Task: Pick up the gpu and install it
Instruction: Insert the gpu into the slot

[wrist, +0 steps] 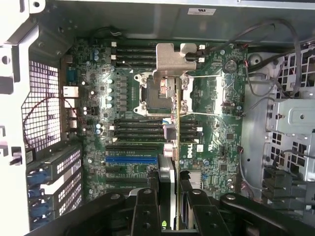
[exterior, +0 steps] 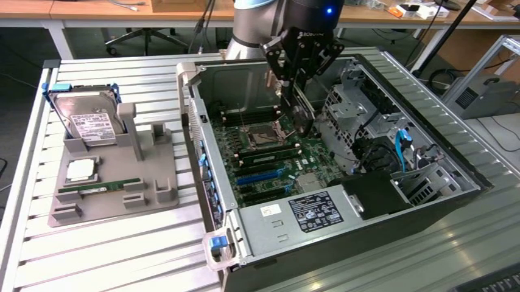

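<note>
Claw [exterior: 293, 90], upper centre of the exterior view, is clamped on the gpu [exterior: 302, 118] (silver bracket at the card's far end), hanging above the motherboard [exterior: 268, 155] inside the open case [exterior: 243, 73]; a hard drive [exterior: 89, 118] stands at frame left.

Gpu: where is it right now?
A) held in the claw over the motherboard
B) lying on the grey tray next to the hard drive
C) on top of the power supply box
A: the claw is clamped on the gpu, which hangs edge-down over the motherboard inside the open computer case.
</note>
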Controlling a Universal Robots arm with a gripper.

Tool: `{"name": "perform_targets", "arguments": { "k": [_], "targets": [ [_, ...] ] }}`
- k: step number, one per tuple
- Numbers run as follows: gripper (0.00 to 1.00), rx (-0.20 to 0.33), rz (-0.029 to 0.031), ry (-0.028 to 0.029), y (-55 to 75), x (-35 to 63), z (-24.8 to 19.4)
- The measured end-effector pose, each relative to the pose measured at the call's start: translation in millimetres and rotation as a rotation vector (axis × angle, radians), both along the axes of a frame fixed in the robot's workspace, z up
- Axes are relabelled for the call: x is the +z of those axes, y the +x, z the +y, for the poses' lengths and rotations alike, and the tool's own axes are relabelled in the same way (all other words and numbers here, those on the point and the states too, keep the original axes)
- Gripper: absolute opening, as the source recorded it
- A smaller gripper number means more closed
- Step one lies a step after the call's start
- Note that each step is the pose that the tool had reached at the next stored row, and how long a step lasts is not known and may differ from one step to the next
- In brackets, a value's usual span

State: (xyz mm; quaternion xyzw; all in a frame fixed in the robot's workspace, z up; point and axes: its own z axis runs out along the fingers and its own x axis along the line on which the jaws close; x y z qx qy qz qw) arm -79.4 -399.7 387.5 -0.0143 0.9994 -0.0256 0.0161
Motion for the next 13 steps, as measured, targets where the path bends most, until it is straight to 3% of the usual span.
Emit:
{"name": "perform_targets", "arguments": {
  "k": [13],
  "targets": [
    [0.27,0.095,0.0000,-0.0006,0.0,-0.1,0.0]
  ]
}}
